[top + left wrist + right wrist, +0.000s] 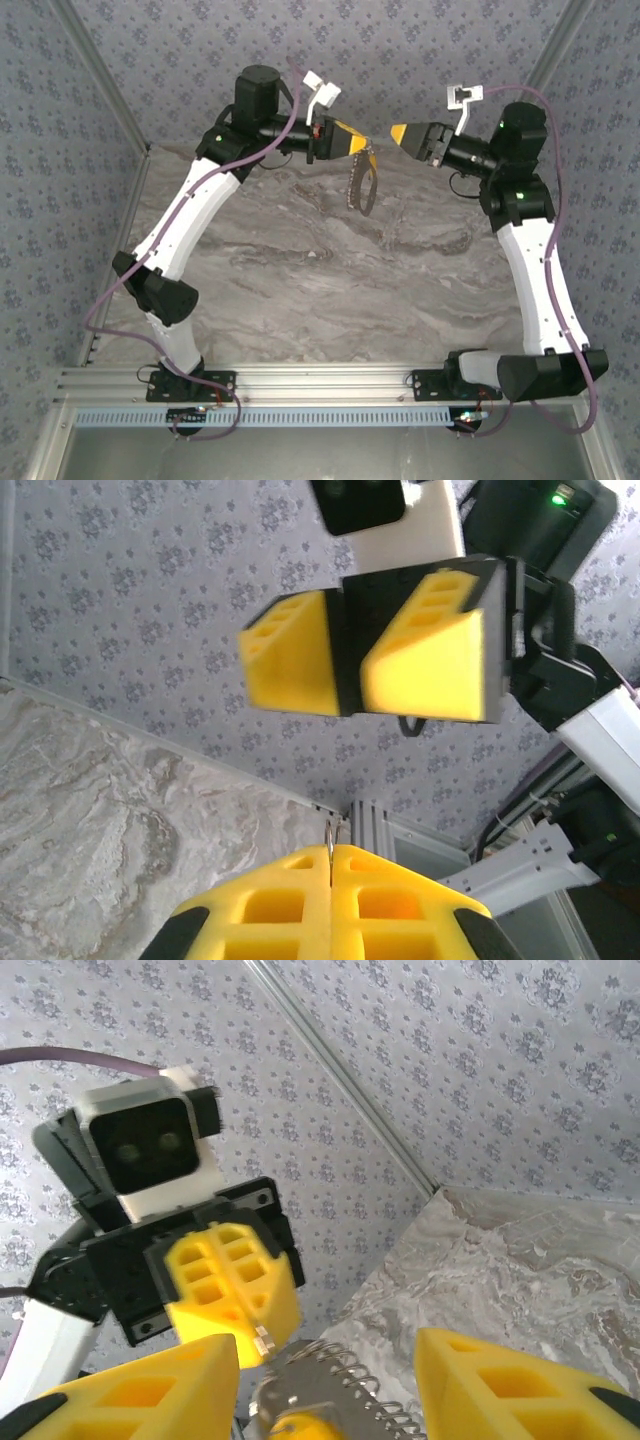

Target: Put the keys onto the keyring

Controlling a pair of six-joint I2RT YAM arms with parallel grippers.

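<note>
Pressed flat together at the bottom of the left wrist view, the left gripper (330, 858) is clamped on a thin sliver of metal poking up from the seam. That metal belongs to the keyring (362, 185), whose chain hangs from the fingertips over the far part of the table (300, 260). Facing it tip to tip, just beside it, the right gripper (325, 1348) stands wide and grips nothing. In its wrist view the keyring's coil lies between its fingers. A small yellow-orange piece (290, 1426) sits under that coil; whether it is the key I cannot tell.
</note>
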